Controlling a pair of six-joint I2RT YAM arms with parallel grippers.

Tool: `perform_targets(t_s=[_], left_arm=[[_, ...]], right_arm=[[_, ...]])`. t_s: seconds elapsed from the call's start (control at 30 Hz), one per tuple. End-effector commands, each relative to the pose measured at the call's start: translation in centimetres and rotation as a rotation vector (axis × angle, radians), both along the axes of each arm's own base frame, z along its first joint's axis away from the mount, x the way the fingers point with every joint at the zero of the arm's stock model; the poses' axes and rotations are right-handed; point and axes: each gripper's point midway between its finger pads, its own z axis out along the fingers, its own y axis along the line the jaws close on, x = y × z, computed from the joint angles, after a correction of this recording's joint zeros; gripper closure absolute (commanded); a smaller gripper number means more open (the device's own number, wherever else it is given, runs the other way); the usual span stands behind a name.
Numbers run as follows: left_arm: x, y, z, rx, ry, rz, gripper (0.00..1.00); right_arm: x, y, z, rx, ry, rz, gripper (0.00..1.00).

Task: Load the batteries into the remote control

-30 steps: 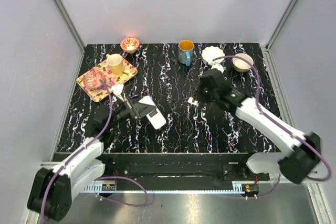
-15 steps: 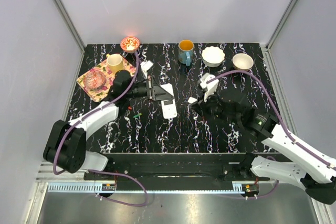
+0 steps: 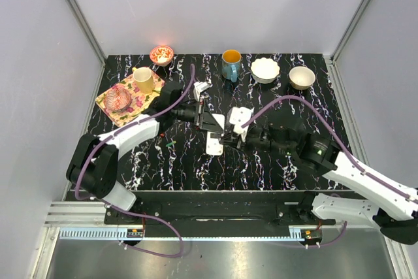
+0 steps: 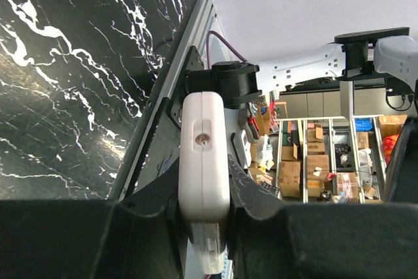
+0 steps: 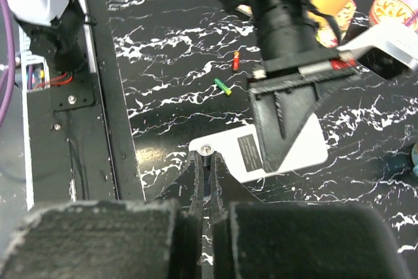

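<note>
The white remote control (image 3: 214, 142) is at the table's centre, held low over the table by my left gripper (image 3: 210, 123), which is shut on it. In the left wrist view the remote control (image 4: 204, 148) stands edge-on, clamped between the fingers of the left gripper (image 4: 204, 191). My right gripper (image 5: 206, 159) is shut, its tips touching the remote control (image 5: 290, 151) at its near end and holding a battery. Two batteries lie loose on the table to the left, one red (image 5: 236, 61) and one green (image 5: 223, 86).
A patterned tray (image 3: 108, 100) at the back left carries a yellow cup (image 3: 144, 80) and a glass dish (image 3: 118, 98). Along the back stand a red bowl (image 3: 161, 54), a blue mug (image 3: 230, 65) and two white bowls (image 3: 265, 70) (image 3: 302, 77).
My left arm has carried the remote from the left side to the centre. The right arm has swung in from the back right until its shut tips meet the remote's end.
</note>
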Motion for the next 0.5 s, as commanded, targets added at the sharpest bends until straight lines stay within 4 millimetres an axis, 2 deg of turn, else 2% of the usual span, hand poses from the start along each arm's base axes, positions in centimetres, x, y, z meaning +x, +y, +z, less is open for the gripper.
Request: perform_targets(t_s=[0.0,0.03,0.47], left_arm=[[-0.5,-1.3,3.1,-0.034,-0.062,-0.092,1.0],[-0.6,-1.5,3.6,-0.036,-0.068,-0.098,1.0],[-2.2,-2.1,2.7,0.0,-0.014,-0.107,1.0]], right_arm=[[-0.8,1.6,0.3,-0.057,-0.119,0.101,1.0],[-0.7,1.6,0.1,-0.07,-0.128,0.092,1.0],[-1.5,3.7,-3.6,-0.22,-0.192,0.139,1.0]])
